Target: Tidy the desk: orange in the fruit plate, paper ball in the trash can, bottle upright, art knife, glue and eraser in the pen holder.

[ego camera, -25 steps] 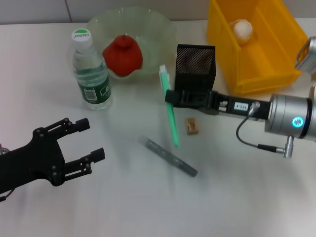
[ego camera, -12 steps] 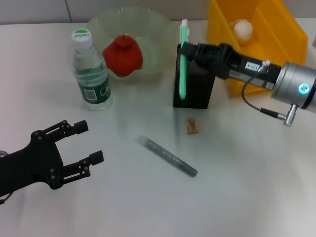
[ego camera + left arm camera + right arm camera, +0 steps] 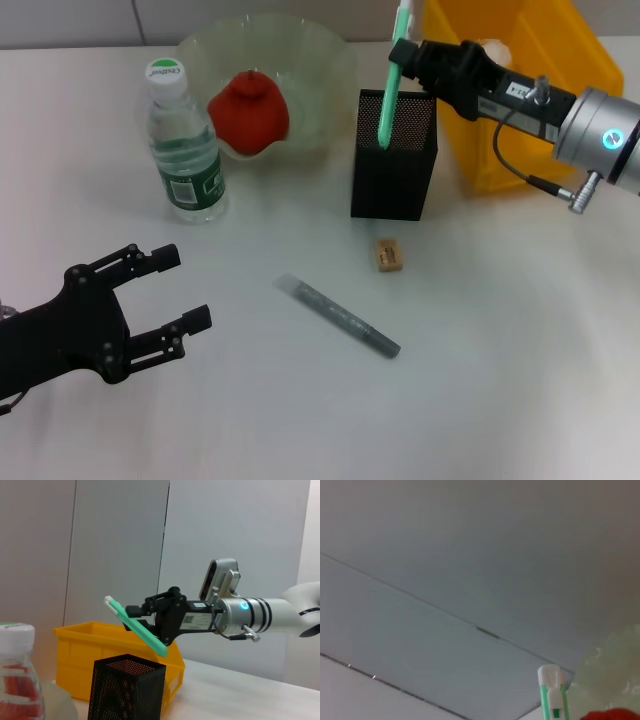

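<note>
My right gripper [image 3: 408,52] is shut on the green art knife [image 3: 391,90], held tilted with its lower tip just over the mouth of the black mesh pen holder [image 3: 393,165]. The left wrist view shows the art knife [image 3: 136,626] slanting above the pen holder [image 3: 127,690]. The grey glue stick [image 3: 338,316] and the small tan eraser [image 3: 388,254] lie on the desk. The orange [image 3: 248,110] sits in the glass fruit plate [image 3: 320,70]. The bottle [image 3: 183,145] stands upright. My left gripper [image 3: 170,290] is open, low at the left. My right arm partly hides the paper ball.
The yellow trash can [image 3: 560,70] stands behind and right of the pen holder, close under my right arm. The bottle and fruit plate crowd the back left. The glue stick lies between my left gripper and the eraser.
My right gripper has carried the art knife up and back, from over the table to the pen holder's left edge and now over its opening. The left arm barely moved.
</note>
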`<move>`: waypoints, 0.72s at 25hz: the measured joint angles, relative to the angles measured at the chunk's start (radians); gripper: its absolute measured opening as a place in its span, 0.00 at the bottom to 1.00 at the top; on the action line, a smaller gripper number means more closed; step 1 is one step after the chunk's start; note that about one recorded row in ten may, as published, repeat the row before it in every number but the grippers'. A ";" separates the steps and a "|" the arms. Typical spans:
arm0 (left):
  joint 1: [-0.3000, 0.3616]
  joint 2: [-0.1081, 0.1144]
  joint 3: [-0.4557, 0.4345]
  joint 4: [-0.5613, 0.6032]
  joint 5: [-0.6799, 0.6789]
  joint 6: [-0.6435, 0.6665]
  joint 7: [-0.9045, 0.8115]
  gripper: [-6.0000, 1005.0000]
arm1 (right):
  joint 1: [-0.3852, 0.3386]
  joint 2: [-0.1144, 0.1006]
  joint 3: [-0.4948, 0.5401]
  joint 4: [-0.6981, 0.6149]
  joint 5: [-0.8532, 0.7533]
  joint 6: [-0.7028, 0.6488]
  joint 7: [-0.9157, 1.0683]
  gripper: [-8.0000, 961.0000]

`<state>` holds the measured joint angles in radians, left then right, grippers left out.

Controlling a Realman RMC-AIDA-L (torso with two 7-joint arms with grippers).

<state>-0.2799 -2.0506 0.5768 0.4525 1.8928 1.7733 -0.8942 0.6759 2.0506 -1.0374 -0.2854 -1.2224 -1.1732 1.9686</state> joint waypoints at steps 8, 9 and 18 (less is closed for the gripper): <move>0.003 0.000 0.000 0.000 -0.002 0.000 0.000 0.78 | 0.008 0.003 0.025 -0.009 0.000 0.057 -0.011 0.19; 0.003 0.000 0.000 0.000 -0.002 0.000 0.000 0.78 | 0.008 0.003 0.025 -0.009 0.000 0.061 -0.011 0.19; 0.004 0.000 0.000 0.000 -0.003 0.000 0.000 0.78 | 0.008 0.002 0.025 -0.009 0.000 0.065 -0.013 0.19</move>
<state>-0.2760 -2.0508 0.5767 0.4526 1.8897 1.7732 -0.8943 0.6842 2.0530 -1.0123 -0.2946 -1.2224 -1.1080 1.9555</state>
